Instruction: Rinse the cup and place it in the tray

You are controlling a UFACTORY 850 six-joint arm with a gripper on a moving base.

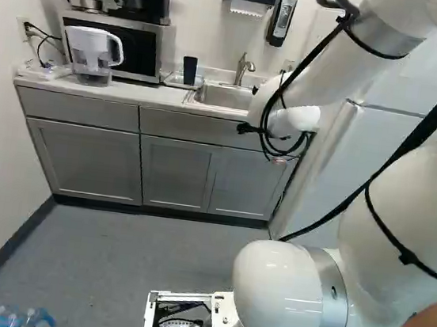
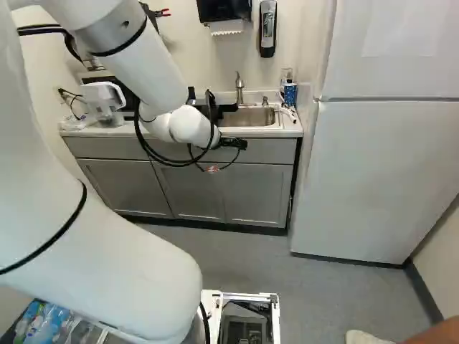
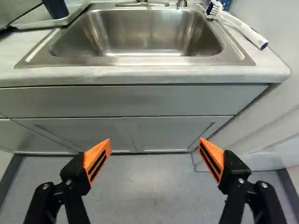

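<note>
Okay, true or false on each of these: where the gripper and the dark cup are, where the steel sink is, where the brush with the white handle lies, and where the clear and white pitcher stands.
1. The black gripper with orange pads is shut on the tall dark cup. False: the gripper is open, and the cup stands in the shallow light tray.
2. The rectangular stainless steel sink is ahead of the gripper. True.
3. The brush with the white handle lies down inside the sink. False: it lies beside the basin.
4. The clear and white pitcher stands in front of the black and silver microwave. True.
</note>
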